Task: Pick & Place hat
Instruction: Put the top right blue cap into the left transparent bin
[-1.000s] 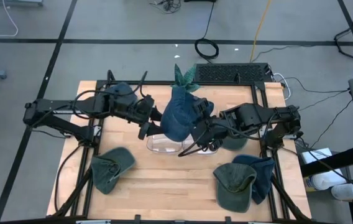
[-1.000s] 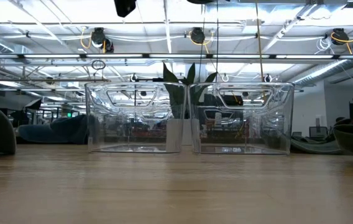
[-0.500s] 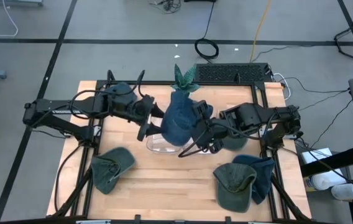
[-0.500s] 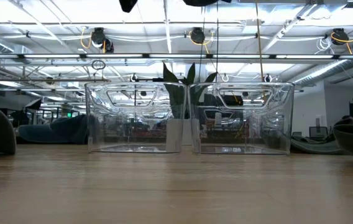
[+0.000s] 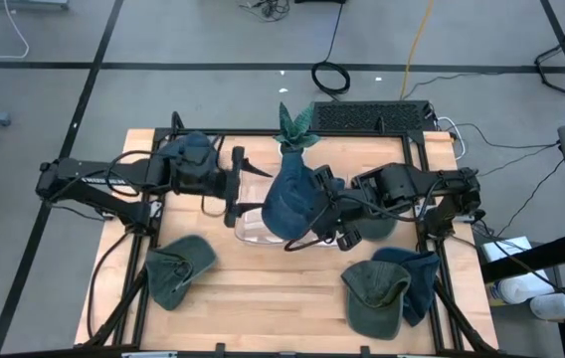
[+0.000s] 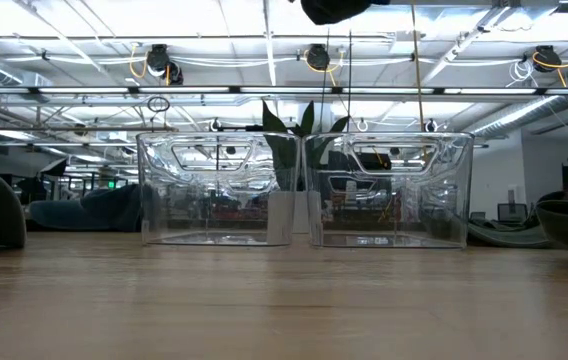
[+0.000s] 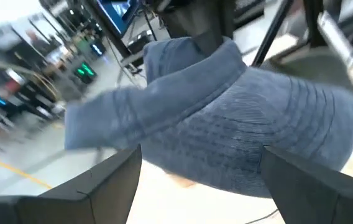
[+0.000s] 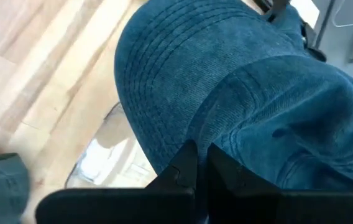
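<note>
Green hats (image 5: 178, 268) flank clear bins (image 5: 253, 227); plant (image 5: 295, 124) stands behind.

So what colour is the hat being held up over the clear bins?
Blue: the hat shows best in the right wrist view.

the blue hat (image 5: 290, 203) hides part of the clear bins (image 5: 255, 230) from above; low view crops it at the top edge.

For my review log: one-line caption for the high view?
Right gripper holds blue hat above clear bins; left gripper open beside it.
</note>
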Tool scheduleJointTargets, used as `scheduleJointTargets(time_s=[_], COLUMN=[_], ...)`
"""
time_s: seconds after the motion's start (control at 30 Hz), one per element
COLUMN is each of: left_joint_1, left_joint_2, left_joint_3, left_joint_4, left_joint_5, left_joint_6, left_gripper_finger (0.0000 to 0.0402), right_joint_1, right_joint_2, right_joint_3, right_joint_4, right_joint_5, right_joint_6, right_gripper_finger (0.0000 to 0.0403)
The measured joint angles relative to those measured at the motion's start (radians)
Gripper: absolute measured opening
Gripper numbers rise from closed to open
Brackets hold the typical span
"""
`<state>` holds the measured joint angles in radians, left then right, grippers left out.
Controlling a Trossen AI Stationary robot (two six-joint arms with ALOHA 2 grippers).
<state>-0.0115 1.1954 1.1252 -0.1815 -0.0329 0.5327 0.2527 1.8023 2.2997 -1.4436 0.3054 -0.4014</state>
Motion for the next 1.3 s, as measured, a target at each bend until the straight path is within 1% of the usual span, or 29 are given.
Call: scheduleJointTargets(time_s=[0.2,0.27,0.33,0.5,0.73,0.87,0.93,1.0,1.1,1.17,1.23,1.3], left_joint_1=[-0.098,-0.131,-0.152,-0.174,-0.174,-0.175,-0.172,-0.165,-0.168,-0.167,-0.165,-0.163], left_joint_2=[0.010,0.010,0.018,0.021,0.022,0.023,0.029,0.046,0.054,0.068,0.087,0.116], left_joint_3=[0.000,0.000,0.000,-0.001,-0.001,-0.001,-0.001,-0.001,-0.002,0.011,0.026,0.050], left_joint_4=[-0.004,0.000,0.011,0.004,-0.017,-0.099,-0.130,-0.128,-0.125,-0.122,-0.169,-0.176], left_joint_5=[-0.245,-0.306,-0.337,-0.350,-0.328,-0.306,-0.305,-0.306,-0.306,-0.304,-0.297,-0.277], left_joint_6=[0.235,0.302,0.344,0.385,0.366,0.324,0.287,0.259,0.250,0.239,0.204,0.182], left_gripper_finger=[0.0324,0.0324,0.0324,0.0324,0.0324,0.0324,0.0324,0.0324,0.0324,0.0324,0.0324,0.0324], right_joint_1=[-0.039,-0.053,-0.065,-0.082,-0.110,-0.126,-0.131,-0.134,-0.135,-0.136,-0.136,-0.136], right_joint_2=[0.000,0.000,0.000,0.000,0.000,0.001,0.001,0.001,0.001,0.001,0.001,0.001], right_joint_3=[0.000,0.000,-0.001,-0.039,-0.165,-0.227,-0.237,-0.239,-0.240,-0.240,-0.240,-0.240], right_joint_4=[0.003,0.008,0.018,0.073,0.151,0.204,0.240,0.256,0.285,0.301,0.315,0.310], right_joint_5=[-0.093,-0.124,-0.156,-0.208,-0.206,-0.203,-0.203,-0.204,-0.212,-0.231,-0.231,-0.232], right_joint_6=[-0.001,-0.003,-0.013,-0.074,-0.130,-0.168,-0.178,-0.193,-0.217,-0.222,-0.223,-0.223], right_gripper_finger=[0.0000,0.0000,0.0000,0.0000,0.0000,0.0000,0.0000,0.0000,0.0000,0.0000,0.0000,0.0000])
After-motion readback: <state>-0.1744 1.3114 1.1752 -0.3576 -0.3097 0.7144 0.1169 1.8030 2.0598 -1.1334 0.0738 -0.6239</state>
